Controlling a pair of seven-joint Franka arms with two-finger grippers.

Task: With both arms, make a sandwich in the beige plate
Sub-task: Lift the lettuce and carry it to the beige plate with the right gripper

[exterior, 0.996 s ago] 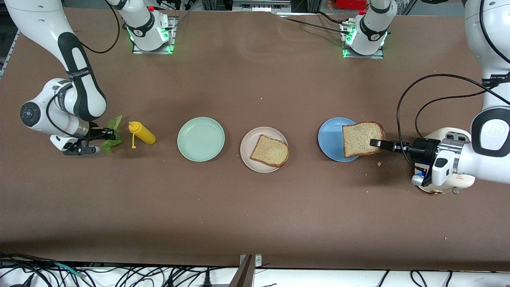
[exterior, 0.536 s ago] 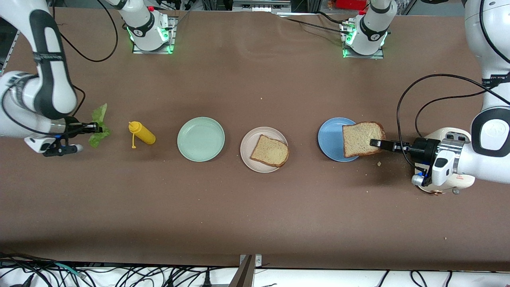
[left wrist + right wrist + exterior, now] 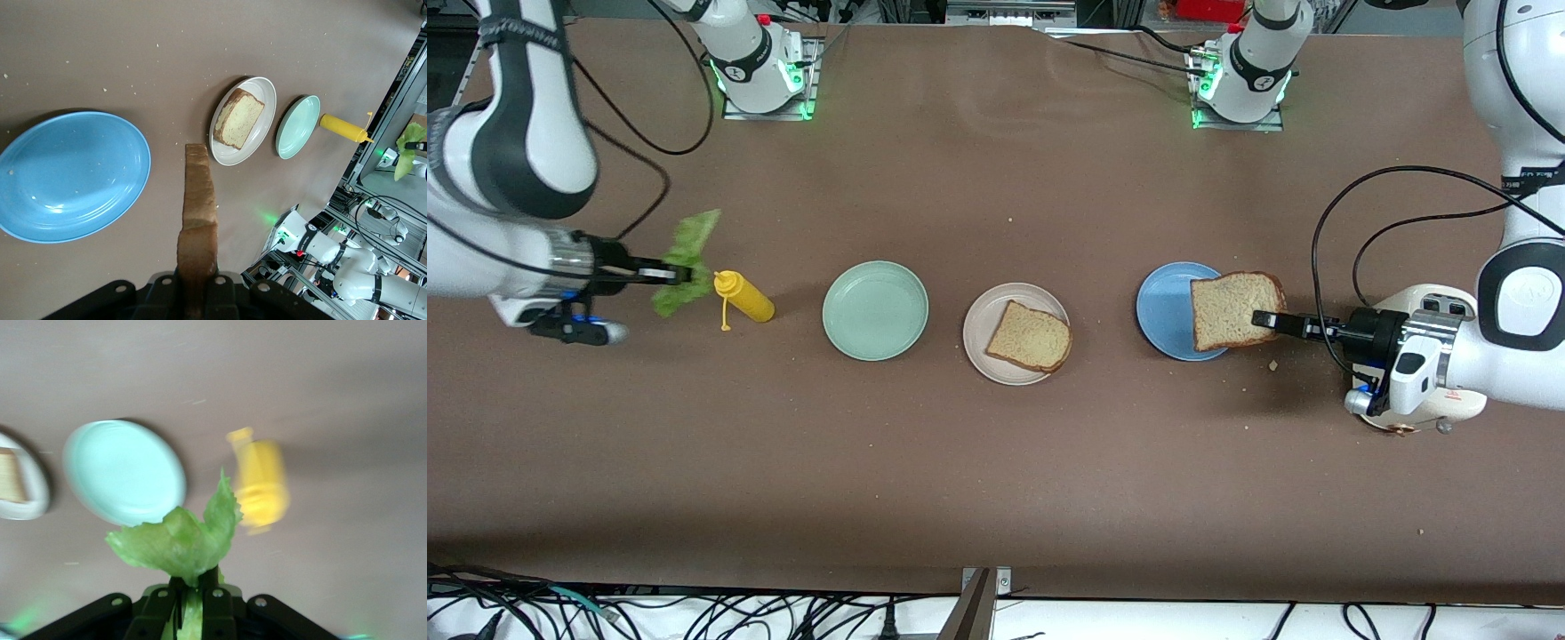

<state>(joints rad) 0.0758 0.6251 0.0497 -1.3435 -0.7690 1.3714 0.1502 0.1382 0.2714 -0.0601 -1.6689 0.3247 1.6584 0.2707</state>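
Right gripper [image 3: 660, 270] clenched on lettuce leaf [image 3: 682, 262] beside mustard bottle [image 3: 745, 299]; left gripper [image 3: 1265, 320] grasping toast slice [image 3: 1234, 308] over blue plate [image 3: 1163, 311].

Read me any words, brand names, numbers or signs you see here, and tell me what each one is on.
Nothing can be read for sure.
Dark band on the right arm: white lettering, too small to read.
Dark band on the left arm: white lettering, too small to read.
Left arm's wrist housing: small reddish mark, unreadable.
The beige plate, blue plate, mint green plate, yellow squeeze bottle and both toast slices show no text.
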